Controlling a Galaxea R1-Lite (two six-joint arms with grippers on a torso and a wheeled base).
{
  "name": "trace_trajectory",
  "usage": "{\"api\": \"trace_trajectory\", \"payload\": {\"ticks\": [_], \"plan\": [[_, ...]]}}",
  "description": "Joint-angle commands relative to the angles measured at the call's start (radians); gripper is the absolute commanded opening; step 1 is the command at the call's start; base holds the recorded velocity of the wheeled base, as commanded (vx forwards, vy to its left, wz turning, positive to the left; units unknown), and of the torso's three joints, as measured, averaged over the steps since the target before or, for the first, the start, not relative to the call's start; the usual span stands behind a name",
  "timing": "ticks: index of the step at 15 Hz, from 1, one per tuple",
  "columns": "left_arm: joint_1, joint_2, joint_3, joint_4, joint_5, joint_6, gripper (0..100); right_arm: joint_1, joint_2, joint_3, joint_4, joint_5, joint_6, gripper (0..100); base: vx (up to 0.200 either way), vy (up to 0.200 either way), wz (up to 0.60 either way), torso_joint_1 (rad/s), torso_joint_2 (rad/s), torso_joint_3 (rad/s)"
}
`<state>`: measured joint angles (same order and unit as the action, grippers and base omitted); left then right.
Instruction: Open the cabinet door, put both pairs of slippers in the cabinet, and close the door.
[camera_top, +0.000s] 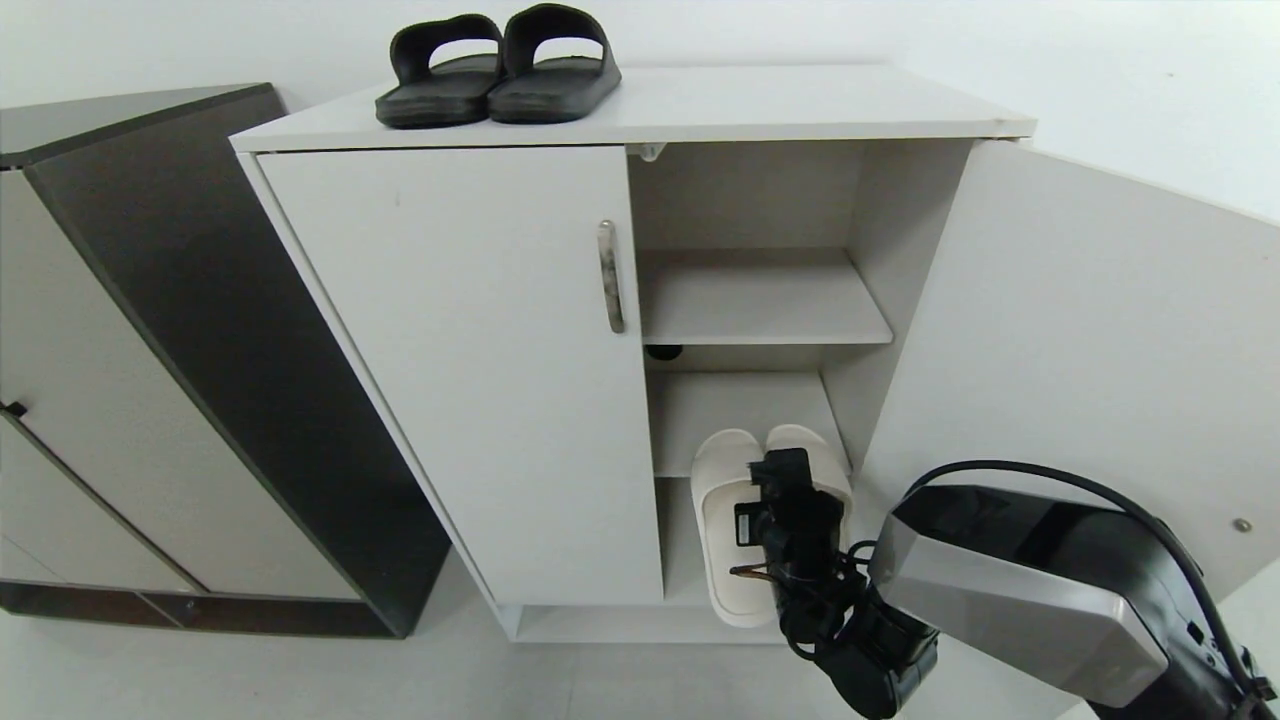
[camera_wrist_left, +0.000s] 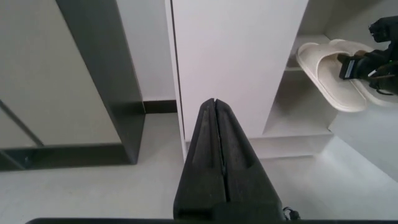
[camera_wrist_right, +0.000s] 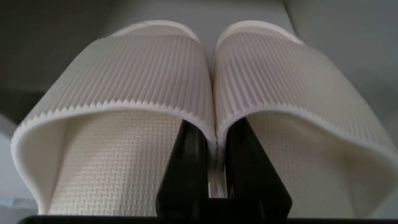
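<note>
A pair of black slippers (camera_top: 498, 70) sits on the white cabinet's top (camera_top: 800, 100). The cabinet's right door (camera_top: 1080, 340) is swung open, while the left door (camera_top: 470, 370) stays closed. My right gripper (camera_top: 790, 500) is shut on the white slippers (camera_top: 725, 520), pinching their inner sides together at the low part of the open compartment. The toes rest against the lower shelf (camera_top: 740, 405) and the heels tilt outward and down. In the right wrist view the fingers (camera_wrist_right: 186, 168) clamp the white slippers (camera_wrist_right: 149, 87). My left gripper (camera_wrist_left: 214, 102) is shut on nothing, low before the closed door.
A dark-sided cabinet (camera_top: 200, 330) stands close on the left of the white one. The upper shelf (camera_top: 760, 300) holds nothing. A metal handle (camera_top: 610, 275) runs down the closed door's edge. Pale floor (camera_top: 300, 670) lies in front.
</note>
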<state>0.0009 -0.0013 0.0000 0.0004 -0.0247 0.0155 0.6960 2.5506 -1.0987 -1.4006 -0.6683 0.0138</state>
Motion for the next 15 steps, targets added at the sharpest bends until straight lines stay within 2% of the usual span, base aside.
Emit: {"api": "trace_trajectory", "payload": {"ticks": [1, 3, 7, 9, 11, 14, 15], "plan": [[0.001, 0.001, 0.000, 0.000, 0.000, 0.000, 0, 0.000, -0.001, -0.001, -0.001, 0.001, 0.002, 0, 0.200, 0.000, 0.00, 0.007, 0.01, 0.002], [0.001, 0.001, 0.000, 0.001, 0.000, 0.000, 0, 0.002, -0.006, 0.000, -0.017, -0.002, 0.011, 0, 0.200, 0.000, 0.00, 0.005, 0.00, 0.002], [0.001, 0.001, 0.000, 0.000, 0.000, 0.000, 0, 0.004, -0.024, 0.003, -0.018, -0.002, 0.025, 0, 0.000, 0.000, 0.00, 0.000, 0.00, 0.000], [-0.001, 0.001, 0.000, 0.000, 0.000, -0.002, 0, 0.004, -0.021, -0.043, 0.017, -0.002, 0.029, 0, 0.000, 0.000, 0.00, 0.000, 0.00, 0.000], [0.001, 0.001, 0.000, 0.001, 0.000, -0.002, 0, -0.015, -0.021, -0.124, 0.184, -0.001, 0.041, 0, 0.000, 0.000, 0.00, 0.000, 0.00, 0.000], [0.001, 0.001, 0.000, 0.000, 0.000, -0.002, 0, -0.027, -0.018, -0.263, 0.393, 0.003, 0.140, 0, 0.000, 0.000, 0.00, 0.000, 0.00, 0.000], [0.001, 0.001, 0.000, 0.000, 0.000, -0.002, 0, -0.039, 0.000, -0.346, 0.476, 0.009, 0.170, 0, 0.000, 0.000, 0.00, 0.000, 0.00, 0.000]]}}
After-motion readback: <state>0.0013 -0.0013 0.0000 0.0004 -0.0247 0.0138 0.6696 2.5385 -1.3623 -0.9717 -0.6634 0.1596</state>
